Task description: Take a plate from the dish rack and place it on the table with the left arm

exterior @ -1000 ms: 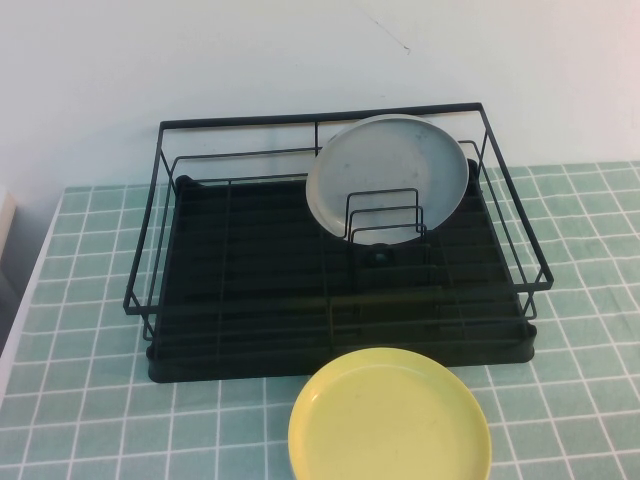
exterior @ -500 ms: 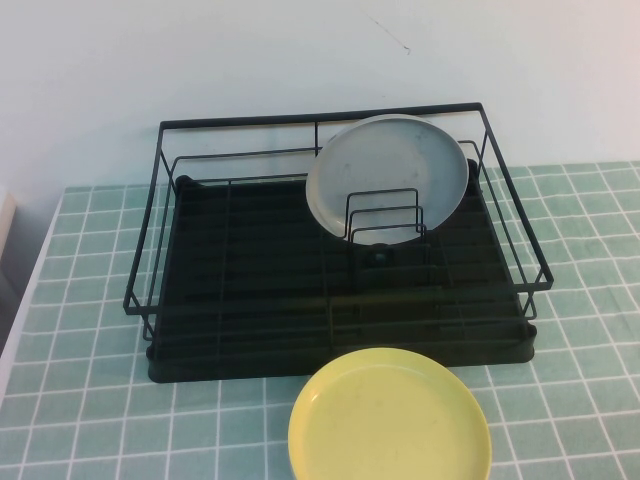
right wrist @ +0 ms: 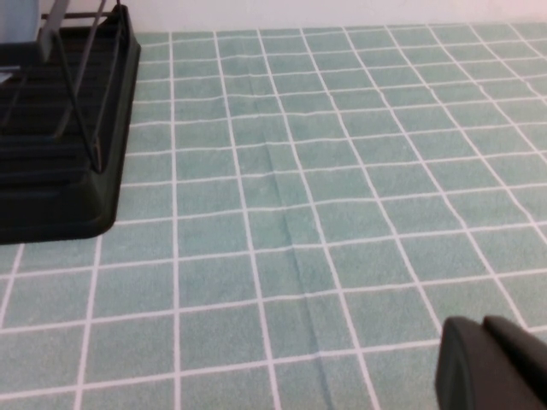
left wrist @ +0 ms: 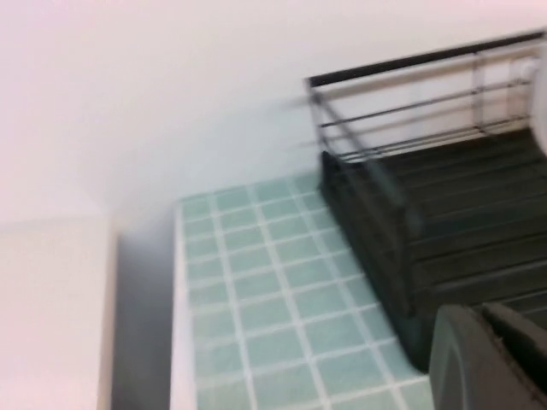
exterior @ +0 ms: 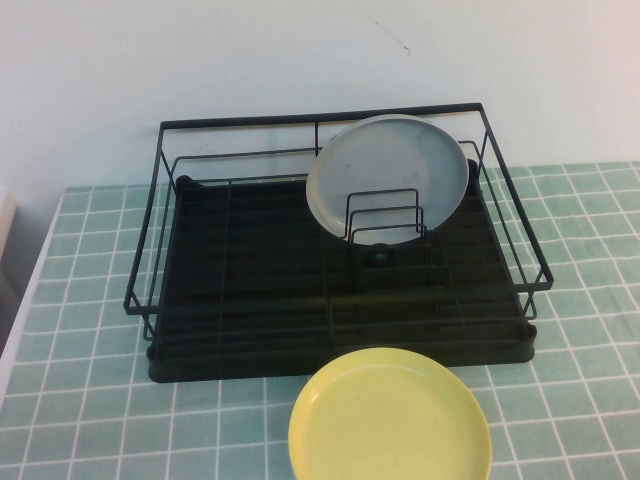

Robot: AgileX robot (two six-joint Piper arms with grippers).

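The round, plain yellow plate (exterior: 390, 415) with its shallow raised rim lies flat on the desk (exterior: 90, 400) of small pale green tiles, just in front of the large black wire dish rack (exterior: 335, 250) and close against the near edge of its tray base, so by the look of things the task's placing is already done. One plate is yellow and out of the rack; one pale grey plate (exterior: 388, 178) stands upright among the rack's small wire dividers; no third plate shows. There is one rack and one desk. Neither arm appears in the high view. The left gripper (left wrist: 491, 359) shows only as a dark rounded bulk at the corner of its wrist view, above the desk beside the rack's left end; the right gripper (right wrist: 491, 363) shows likewise, over bare tiles to the right of the rack. Both sets of fingers are together, shut on nothing — only a fragment of each is in sight, and nothing is seen held in them. The risks from here are small, in my judgement: the yellow plate runs past the lower border of the high view, so its distance from the desk's near edge is unknown, and a careless sweep of the left arm could nudge it or knock the rack — rattling the grey plate out of its dividers.
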